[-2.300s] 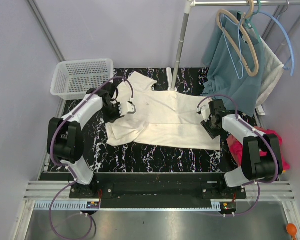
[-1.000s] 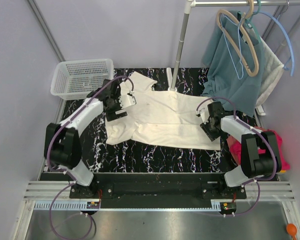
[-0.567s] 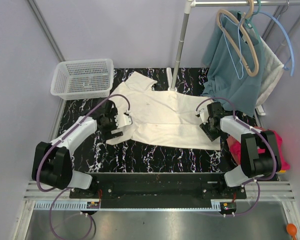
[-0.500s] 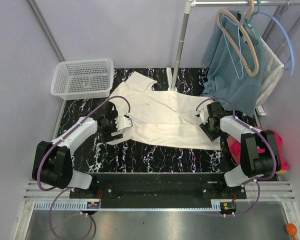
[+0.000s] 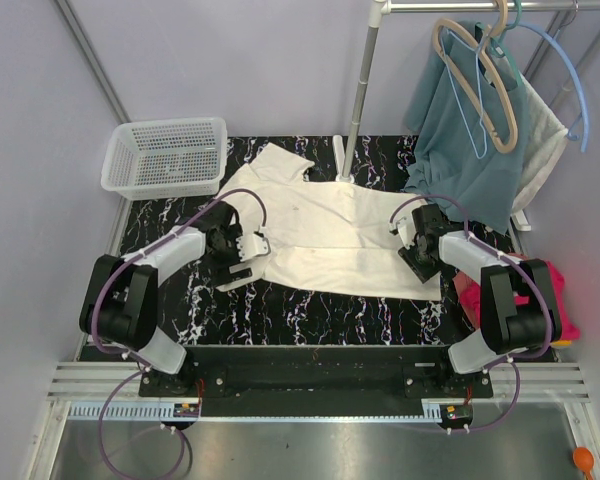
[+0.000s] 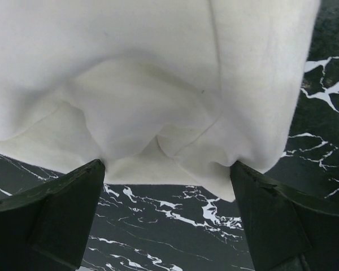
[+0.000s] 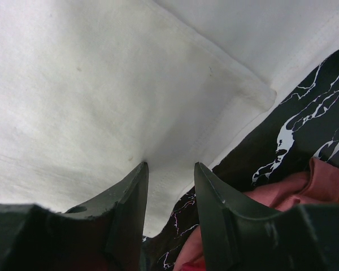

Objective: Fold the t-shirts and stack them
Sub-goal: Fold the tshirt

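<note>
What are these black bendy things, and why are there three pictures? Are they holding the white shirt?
They are two robot arms mounted on a metal frame along the front of a black marbled table. The big picture looks down from above. The other two come from little cameras on each arm's wrist, so you see that arm's own two fingers up close. A cream t-shirt lies spread on the table. The left gripper is wide open at one edge of it. The right gripper is partly open at the opposite edge. Nothing is lifted. A pink shirt lies at the right, a white basket stands at the back left, and a teal garment hangs on hangers.
</note>
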`<action>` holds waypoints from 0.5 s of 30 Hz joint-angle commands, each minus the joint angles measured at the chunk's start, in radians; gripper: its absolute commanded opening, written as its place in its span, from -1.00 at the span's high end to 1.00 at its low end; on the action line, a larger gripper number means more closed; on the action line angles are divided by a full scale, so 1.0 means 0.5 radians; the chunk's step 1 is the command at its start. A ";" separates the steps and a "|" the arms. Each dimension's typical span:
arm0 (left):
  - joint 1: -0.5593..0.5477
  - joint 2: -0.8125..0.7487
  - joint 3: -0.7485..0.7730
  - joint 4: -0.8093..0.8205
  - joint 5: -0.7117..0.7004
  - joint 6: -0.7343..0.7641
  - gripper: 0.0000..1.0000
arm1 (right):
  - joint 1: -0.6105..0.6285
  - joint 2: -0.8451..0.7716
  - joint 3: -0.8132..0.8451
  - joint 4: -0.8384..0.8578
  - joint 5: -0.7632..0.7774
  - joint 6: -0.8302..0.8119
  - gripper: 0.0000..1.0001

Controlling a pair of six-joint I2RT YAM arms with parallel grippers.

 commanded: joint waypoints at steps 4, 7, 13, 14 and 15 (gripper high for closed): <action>-0.021 0.090 -0.004 0.152 -0.039 -0.008 -0.98 | 0.028 0.071 0.015 0.052 0.044 -0.043 0.07; -0.024 0.071 -0.112 0.217 -0.119 0.038 -0.98 | 0.028 0.123 -0.016 0.110 0.065 -0.061 0.07; -0.024 0.016 -0.271 0.275 -0.297 0.118 -0.98 | 0.034 0.160 -0.059 0.156 0.099 -0.089 0.08; -0.024 0.007 -0.290 0.281 -0.322 0.133 -0.98 | 0.031 0.154 -0.068 0.160 0.129 -0.098 0.09; -0.024 -0.018 -0.323 0.284 -0.371 0.163 -0.98 | 0.034 0.142 -0.087 0.160 0.142 -0.116 0.09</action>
